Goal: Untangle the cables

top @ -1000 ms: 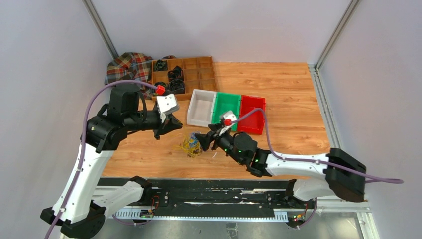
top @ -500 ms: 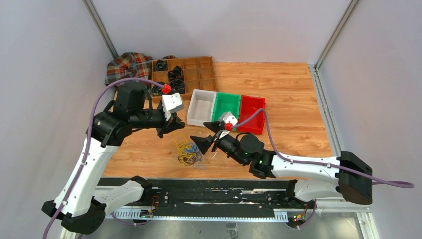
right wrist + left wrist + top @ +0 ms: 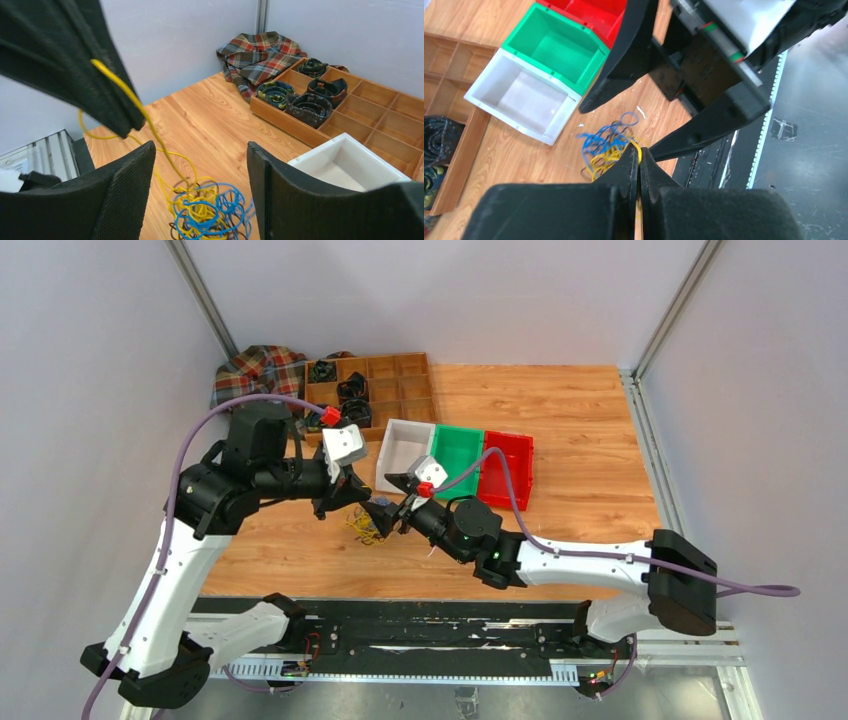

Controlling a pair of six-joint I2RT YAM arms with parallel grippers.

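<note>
Cables [image 3: 366, 527]: thin yellow, blue and black wires in one loose knotted bundle hanging above the tabletop [image 3: 590, 430], left of centre, toward the near edge and just near-left of the white bin [image 3: 404, 458]. One yellow strand runs up out of the bundle, taut-ish.

Left fingers [image 3: 639, 159] pressed fully together, pinching that yellow strand at the tips, raised above the bundle on its left side. Right fingers [image 3: 131, 190] spread wide, nothing in them, one finger each side of the bundle in the wrist view, above it, tips close to the left fingers. Cannot tell if they touch the wires.

Edges and room: the bundle hangs between the two arms, black base rail [image 3: 420, 625] along the near edge of the tabletop close behind it. Bare wood stretches right of the bins and along the far side; walls close off the left, far and right sides.

Containers: white bin, green bin [image 3: 455, 450] and red bin [image 3: 507, 468] stand touching in a row, left to right, mid-tabletop. Purple arm cable crosses over the red bin. Wooden divided tray [image 3: 395, 390] far-left of the bins; black coiled bundles [image 3: 352, 392] lie in several of its left compartments. Plaid cloth [image 3: 258, 372] bunched in the far-left corner, against the tray.
</note>
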